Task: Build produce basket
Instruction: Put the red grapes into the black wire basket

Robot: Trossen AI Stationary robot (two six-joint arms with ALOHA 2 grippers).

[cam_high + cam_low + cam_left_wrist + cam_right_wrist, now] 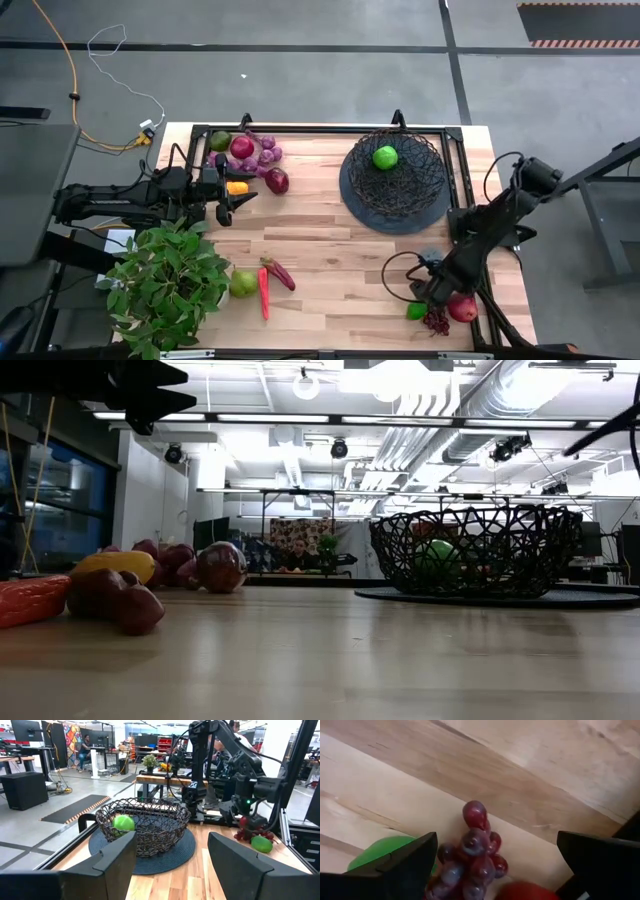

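Note:
The black wire basket (395, 178) stands on its dark round base at the table's far right and holds one green lime (385, 157); the left wrist view shows that basket (145, 827) too. My right gripper (432, 300) hovers open near the table's near right corner, pointing down over a purple grape bunch (472, 857). Its fingers stand on either side of the bunch. A lime (416, 311) and a red apple (462, 307) lie beside the grapes. My left gripper (228, 190) is open at the far left, level, high above the table.
A produce pile lies at the far left: lime (219, 141), red apple (241, 147), grapes (264, 155), dark apple (277, 181). A leafy potted plant (170, 282) stands at the near left, with a pear (243, 283) and red chillies (265, 290) beside it. Bare wood spans the middle.

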